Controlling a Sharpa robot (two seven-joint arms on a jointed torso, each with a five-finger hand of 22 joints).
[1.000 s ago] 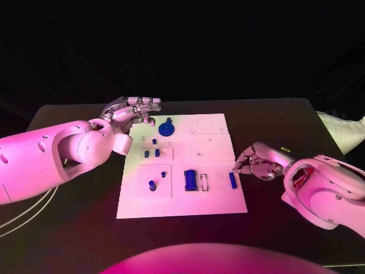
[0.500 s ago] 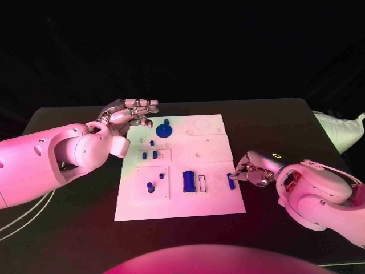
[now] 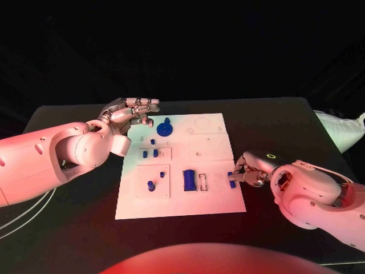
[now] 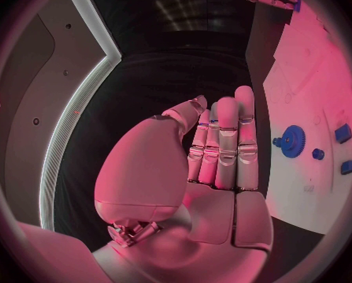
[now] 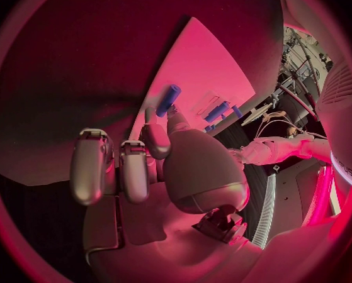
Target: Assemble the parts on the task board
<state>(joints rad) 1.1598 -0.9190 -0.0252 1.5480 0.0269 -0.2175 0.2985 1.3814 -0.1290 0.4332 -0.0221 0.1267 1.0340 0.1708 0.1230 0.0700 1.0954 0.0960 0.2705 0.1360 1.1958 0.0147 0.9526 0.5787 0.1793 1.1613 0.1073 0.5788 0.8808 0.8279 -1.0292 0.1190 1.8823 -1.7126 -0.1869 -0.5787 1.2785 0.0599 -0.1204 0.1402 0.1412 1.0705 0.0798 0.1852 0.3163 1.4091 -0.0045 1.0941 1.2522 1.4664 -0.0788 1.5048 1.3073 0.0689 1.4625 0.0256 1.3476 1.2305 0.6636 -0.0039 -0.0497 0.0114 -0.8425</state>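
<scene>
The white task board (image 3: pixel 215 197) lies mid-table. On it are a blue gear (image 3: pixel 166 128), several small blue pieces (image 3: pixel 155 152), a blue block (image 3: pixel 189 180) and a thin blue peg (image 3: pixel 231 181) by its right edge. My right hand (image 3: pixel 250 169) is at that edge, with thumb and a fingertip around the peg's end (image 5: pixel 169 100), not yet pinching it, while the peg lies on the board (image 5: pixel 184 69). My left hand (image 3: pixel 133 111) hovers at the board's far left corner, beside the gear (image 4: pixel 291 141), fingers straight and side by side (image 4: pixel 223 144), holding nothing.
A white bag (image 3: pixel 343 128) lies off the table's right side. Pale cables (image 3: pixel 9 222) run along the left below my left arm. Dark bare table (image 3: pixel 273 123) surrounds the board.
My right hand has shifted a little at the board's right edge, by the thin peg. The left hand has hardly moved.
</scene>
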